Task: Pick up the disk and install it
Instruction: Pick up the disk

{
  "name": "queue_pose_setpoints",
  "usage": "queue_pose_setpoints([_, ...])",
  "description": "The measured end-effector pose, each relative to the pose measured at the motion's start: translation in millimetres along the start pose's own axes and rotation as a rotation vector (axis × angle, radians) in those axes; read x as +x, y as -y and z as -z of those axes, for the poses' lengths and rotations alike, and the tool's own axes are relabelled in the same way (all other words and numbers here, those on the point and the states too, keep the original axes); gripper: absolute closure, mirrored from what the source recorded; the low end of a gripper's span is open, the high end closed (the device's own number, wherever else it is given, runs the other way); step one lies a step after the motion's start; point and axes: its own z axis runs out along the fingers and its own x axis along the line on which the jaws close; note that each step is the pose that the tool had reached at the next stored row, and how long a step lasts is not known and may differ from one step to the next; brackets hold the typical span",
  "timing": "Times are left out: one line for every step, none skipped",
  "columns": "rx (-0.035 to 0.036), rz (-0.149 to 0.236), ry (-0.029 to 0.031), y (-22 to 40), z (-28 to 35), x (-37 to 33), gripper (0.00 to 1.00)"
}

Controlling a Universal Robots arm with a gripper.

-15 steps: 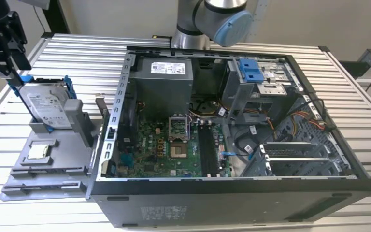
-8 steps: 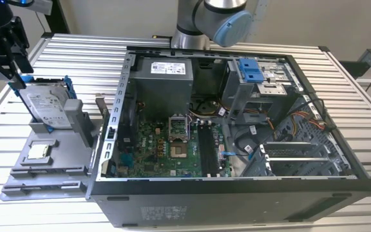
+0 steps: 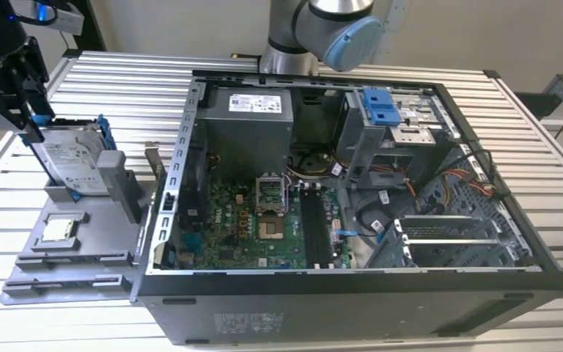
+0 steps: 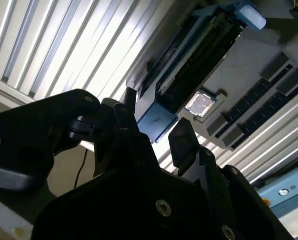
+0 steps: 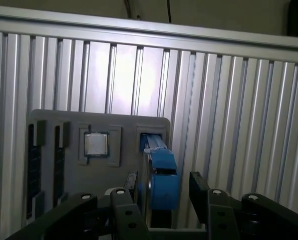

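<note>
We're on the pickup: gripper [image 5: 165, 177] open, fingers [image 5: 199, 184] straddling the disk [image 5: 160, 159] in its holder [image 5: 48, 122]; closing needs a square grip.

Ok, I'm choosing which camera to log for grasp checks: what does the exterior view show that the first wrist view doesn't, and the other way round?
Exterior view: the open computer case, its motherboard, blue latches, and the disk seen from its white-label side. First wrist view: the disk's blue frame end-on, with a gap to each finger of the open hand. Both: hand, disk standing in the grey tray, square chip, slatted table.
</note>
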Motion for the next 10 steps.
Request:
queue_pose_setpoints([-0.0001, 0.000, 0.0000, 0.0, -1.8, 0.0, 0.00])
queue_pose_setpoints([-0.0001, 0.000, 0.0000, 0.1, -3.6, 0.1, 0.00])
queue_pose_setpoints([-0.0001, 0.000, 0.0000, 0.1, -5.4, 0.1, 0.00])
queue_pose_setpoints([-0.0001, 0.000, 0.0000, 0.1, -7.3, 0.1, 0.00])
queue_pose_setpoints([0.0000, 0.000, 0.0000, 0.2, -9.2, 0.2, 0.00])
queue_pose_setpoints([0.0000, 0.000, 0.0000, 0.2, -11.0, 0.2, 0.00])
queue_pose_setpoints([0.0001, 0.000, 0.0000, 0.1, -12.8, 0.2, 0.00])
queue_pose_setpoints([0.0000, 0.000, 0.0000, 0.0, -14.6, 0.2, 0.00])
queue_pose_setpoints([-0.0001, 0.000, 0.0000, -0.3, -16.6, 0.3, 0.00])
queue_pose_setpoints([-0.0001, 0.000, 0.0000, -0.4, -18.4, 0.3, 0.00])
